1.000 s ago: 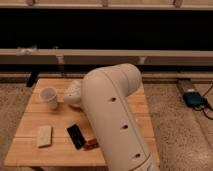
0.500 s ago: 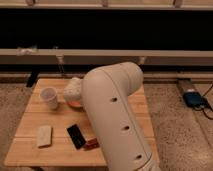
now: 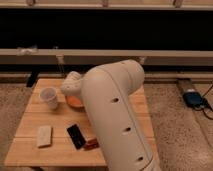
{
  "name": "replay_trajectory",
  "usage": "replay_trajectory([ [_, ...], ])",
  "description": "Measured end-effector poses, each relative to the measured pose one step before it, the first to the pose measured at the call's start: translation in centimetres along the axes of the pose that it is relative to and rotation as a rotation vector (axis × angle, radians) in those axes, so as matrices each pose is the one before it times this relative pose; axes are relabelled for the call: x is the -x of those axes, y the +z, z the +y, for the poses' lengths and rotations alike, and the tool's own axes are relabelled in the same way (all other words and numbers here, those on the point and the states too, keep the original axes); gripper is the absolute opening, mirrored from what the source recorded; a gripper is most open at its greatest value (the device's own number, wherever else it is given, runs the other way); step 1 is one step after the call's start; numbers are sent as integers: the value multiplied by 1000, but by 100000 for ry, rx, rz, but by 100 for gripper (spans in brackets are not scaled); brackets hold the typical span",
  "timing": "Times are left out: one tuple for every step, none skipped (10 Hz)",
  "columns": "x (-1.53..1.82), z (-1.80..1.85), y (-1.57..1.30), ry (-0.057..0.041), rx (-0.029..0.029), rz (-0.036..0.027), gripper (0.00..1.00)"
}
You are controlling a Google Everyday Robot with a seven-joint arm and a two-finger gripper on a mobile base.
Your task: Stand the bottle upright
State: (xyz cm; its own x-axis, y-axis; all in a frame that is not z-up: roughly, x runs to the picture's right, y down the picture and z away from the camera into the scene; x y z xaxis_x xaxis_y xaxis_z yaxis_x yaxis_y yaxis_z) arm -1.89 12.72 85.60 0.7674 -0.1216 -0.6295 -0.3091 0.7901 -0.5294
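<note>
So a beige block is lying flat toward the lower left of the frame, on the front-left part of the wooden counter (image 3: pixel 35 117). The tool (image 3: pixel 71 91) is well apart from it, up near the back of the counter, left of centre in the frame, at the end of the big cream arm (image 3: pixel 117 115). It's closed up tight, and I can't tell if anything's in it. Right under the tool there's an orange thing (image 3: pixel 75 102), mostly hidden. Just left of the tool sits a translucent cup (image 3: pixel 49 96), upright, but I can't see what's inside. Right of the block is a black phone (image 3: pixel 76 136), then a reddish-brown thing (image 3: pixel 91 145) poking out beside the arm.
</note>
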Motion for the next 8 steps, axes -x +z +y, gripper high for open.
replay_trajectory([
  [147,-779,-1051,1446,-669,-3151,0],
  [158,-454,-660,706,-420,-1696,0],
  [218,-294,-528,507,-364,-1624,0],
  [318,-242,-653,435,-432,-1939,0],
  [157,-342,-566,684,-566,-1955,0],
  [104,-413,-677,928,-525,-2419,0],
  [120,-352,-665,808,-424,-2340,0],
  [171,-351,-652,1079,-105,-3115,0],
])
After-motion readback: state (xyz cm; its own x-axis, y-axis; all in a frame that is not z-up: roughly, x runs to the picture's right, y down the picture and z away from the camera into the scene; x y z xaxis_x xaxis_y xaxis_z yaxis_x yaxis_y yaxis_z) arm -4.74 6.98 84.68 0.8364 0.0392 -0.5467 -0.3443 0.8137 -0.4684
